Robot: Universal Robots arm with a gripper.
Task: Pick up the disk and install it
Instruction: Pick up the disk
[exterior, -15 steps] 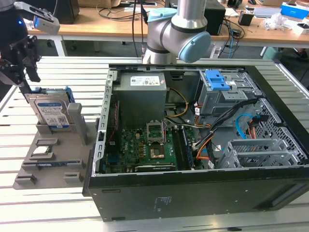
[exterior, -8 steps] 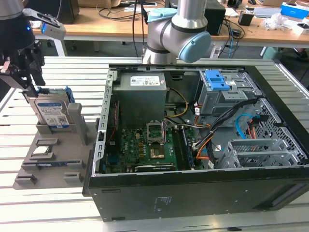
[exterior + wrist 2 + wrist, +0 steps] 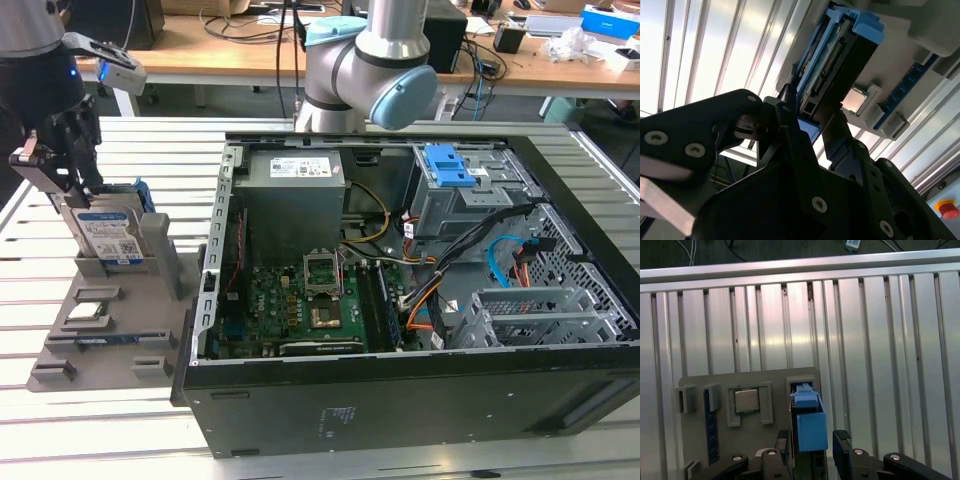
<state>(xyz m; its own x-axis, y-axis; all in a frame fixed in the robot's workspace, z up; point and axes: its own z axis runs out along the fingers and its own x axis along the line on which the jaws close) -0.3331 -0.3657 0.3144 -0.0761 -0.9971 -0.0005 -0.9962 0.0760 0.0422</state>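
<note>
Exterior view: gripper (image 3: 85, 185) over the disk (image 3: 115, 238), which stands on edge in a grey holder (image 3: 100, 330) beside the open computer case (image 3: 400, 390); likely stored upright so its top edge can be taken from above. Second wrist view: the disk's connector side and blue frame run up between the fingers (image 3: 790, 125). First wrist view: the fingers are apart, one on each side of the disk, with a slim dark gap on one side that the other views do not reveal, and a chip (image 3: 746, 400) sits in the next pocket.

Open PC case (image 3: 400, 410) sits on the slatted counter (image 3: 80, 430), grey parts tray (image 3: 110, 365) at its 9 o'clock, processor chip (image 3: 746, 400) lying flat in the tray.
</note>
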